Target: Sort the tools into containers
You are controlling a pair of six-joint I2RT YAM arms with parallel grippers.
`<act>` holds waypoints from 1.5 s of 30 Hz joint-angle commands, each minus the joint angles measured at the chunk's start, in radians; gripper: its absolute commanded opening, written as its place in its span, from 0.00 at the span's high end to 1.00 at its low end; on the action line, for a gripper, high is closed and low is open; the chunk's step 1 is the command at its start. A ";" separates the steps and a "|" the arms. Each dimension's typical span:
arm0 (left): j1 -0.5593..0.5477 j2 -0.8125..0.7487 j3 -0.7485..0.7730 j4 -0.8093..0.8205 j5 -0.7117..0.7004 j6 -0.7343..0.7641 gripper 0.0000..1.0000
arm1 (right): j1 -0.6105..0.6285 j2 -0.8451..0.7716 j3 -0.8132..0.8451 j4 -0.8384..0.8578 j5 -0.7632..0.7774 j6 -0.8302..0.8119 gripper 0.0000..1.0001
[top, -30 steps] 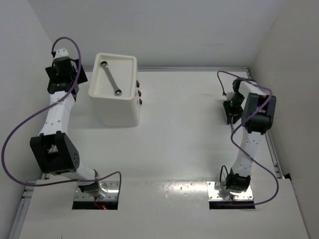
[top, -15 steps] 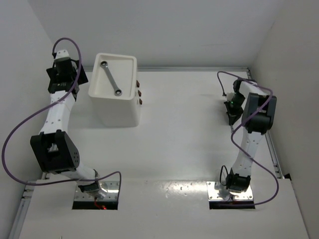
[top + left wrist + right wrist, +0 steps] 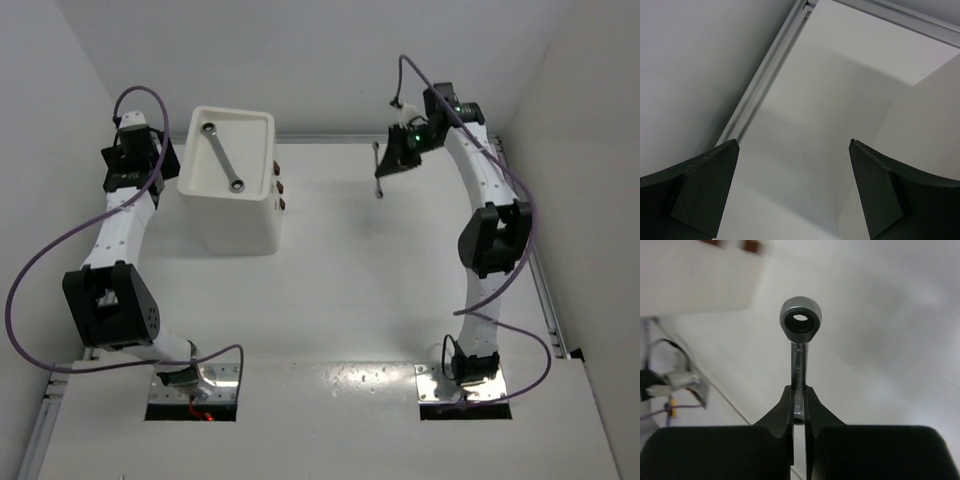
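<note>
A wrench [image 3: 799, 347] is clamped lengthwise in the right gripper [image 3: 799, 396], and the tray [image 3: 252, 140] is found well apart to its left.

- I see the white drawer unit [image 3: 240, 225] standing at the far left of the desk, with dark-red knobs [image 3: 280, 187] on its right face.
- One silver wrench [image 3: 222, 157] lies flat and diagonal in its shallow top tray [image 3: 262, 122].
- The second silver wrench [image 3: 799, 350] is pinched by its shaft in the right gripper [image 3: 799, 407], jaws closed on it. Its ring end points outward, well to the right of the unit.
</note>
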 commanded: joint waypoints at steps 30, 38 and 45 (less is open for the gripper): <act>-0.010 -0.136 -0.073 0.016 -0.007 -0.020 0.00 | 0.457 0.352 0.431 1.182 -0.306 0.940 1.00; -0.010 -0.136 -0.073 0.016 0.007 -0.020 0.00 | 0.484 0.382 0.453 1.173 -0.297 0.940 1.00; -0.010 -0.136 -0.073 0.016 0.016 -0.020 0.00 | 0.493 0.392 0.443 1.155 -0.265 0.940 0.62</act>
